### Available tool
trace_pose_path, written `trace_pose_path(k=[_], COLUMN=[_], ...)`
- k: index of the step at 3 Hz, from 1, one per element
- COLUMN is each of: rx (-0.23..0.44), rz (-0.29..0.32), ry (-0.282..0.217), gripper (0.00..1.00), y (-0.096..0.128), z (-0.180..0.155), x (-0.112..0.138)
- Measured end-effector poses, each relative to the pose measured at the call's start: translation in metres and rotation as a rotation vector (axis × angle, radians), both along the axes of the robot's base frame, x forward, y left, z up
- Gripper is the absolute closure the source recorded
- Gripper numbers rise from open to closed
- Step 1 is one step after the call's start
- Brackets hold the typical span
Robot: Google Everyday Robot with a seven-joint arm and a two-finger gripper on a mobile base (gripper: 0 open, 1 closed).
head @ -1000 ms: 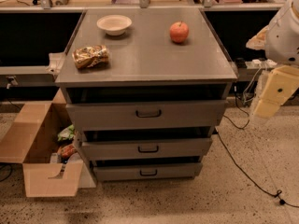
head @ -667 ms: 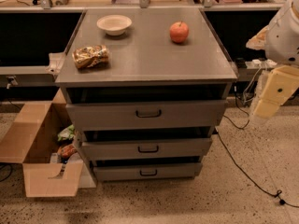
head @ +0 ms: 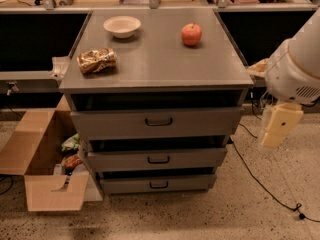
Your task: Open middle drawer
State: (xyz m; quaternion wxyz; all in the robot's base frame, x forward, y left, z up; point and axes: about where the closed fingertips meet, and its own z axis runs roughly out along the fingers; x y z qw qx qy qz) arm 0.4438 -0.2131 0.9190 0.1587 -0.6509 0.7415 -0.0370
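**Beside the grey cabinet, gripper hangs clear of the drawers**

To the right of the cabinet, you see the cream-coloured gripper (head: 276, 129) hanging below the arm's white rounded housing, well apart from every drawer front. It is fully open, and it holds nothing you can see.

On the smooth grey cabinet top (head: 155, 66) sit a shallow pale bowl (head: 122, 26), a round red apple (head: 191, 34) and a crinkled, shiny snack bag (head: 97, 60), all well apart from one another. At the cabinet's left, an open cardboard box (head: 35, 154) stands on the speckled floor with colourful packets inside. A thin black cable (head: 260, 179) trails across the floor on the right.

Your target, the middle drawer (head: 200, 158), sits between the taller top drawer (head: 200, 124) and the slim bottom drawer (head: 190, 184). Its front is flat grey metal with a small black loop handle at the centre, and a dark gap shows above it. Nothing stands directly in front of that handle.
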Motion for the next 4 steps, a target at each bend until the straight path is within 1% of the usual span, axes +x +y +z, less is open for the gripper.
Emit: trace_pose_path(k=[1,2,3,4], rx=[-0.017,-0.029,-0.033,-0.033], rz=[0.081,0.111,0.114,0.114], ry=[0.044,0.113,0.221,0.221], gripper=[0.0,0.0,0.0,0.0], y=[0.007,0.011,0.014,0.014], z=[-0.066,-0.138,-0.218,-0.218], x=[0.003,0.008,0.009,0.009])
